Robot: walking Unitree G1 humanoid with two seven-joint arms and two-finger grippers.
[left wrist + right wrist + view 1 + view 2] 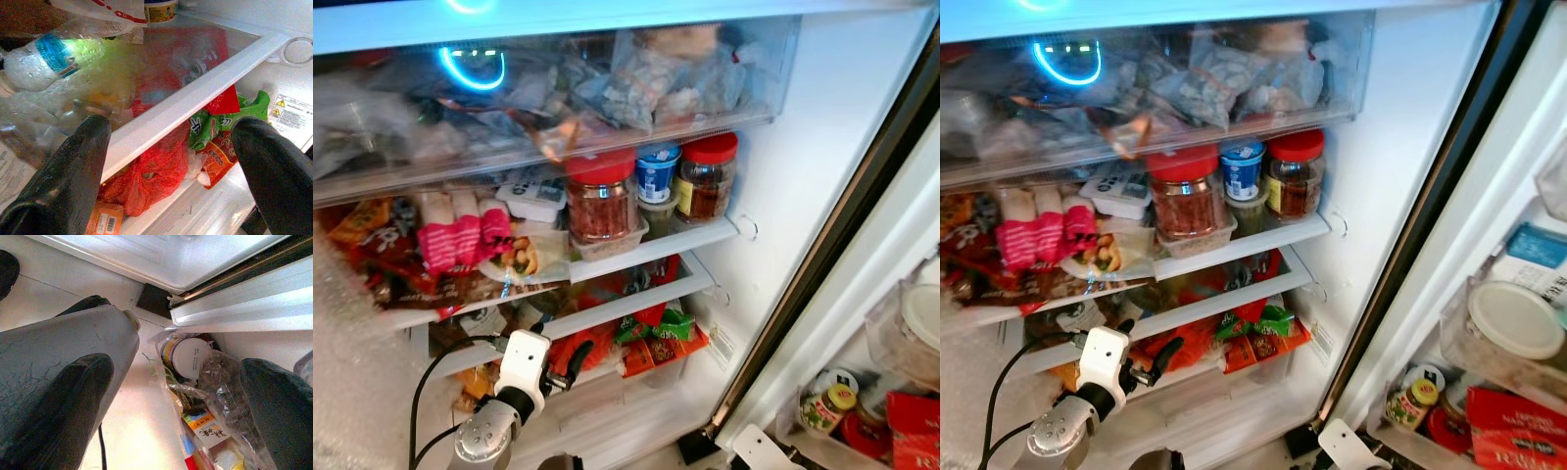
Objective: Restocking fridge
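Already the empty, spread left gripper [576,360] sits at the front edge of the fridge's [803,147] lower shelf [195,95], so pushing in blindly could, probably, snag the red bag [146,178] beneath, while the right gripper [171,396] hangs open over the groceries [205,396] in the fridge door's bottom bin.

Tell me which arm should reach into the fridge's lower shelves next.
Left. The open left gripper is raised at the white-edged glass shelf, beside the red plastic bag. The right gripper hangs low, pointing at the floor.

Floor and bottom bin of fridge door
Pale tiled floor [142,431] below the open door; a clear plastic bin [215,396] on the door holds a white-lidded jar [190,357], boxes and packets.
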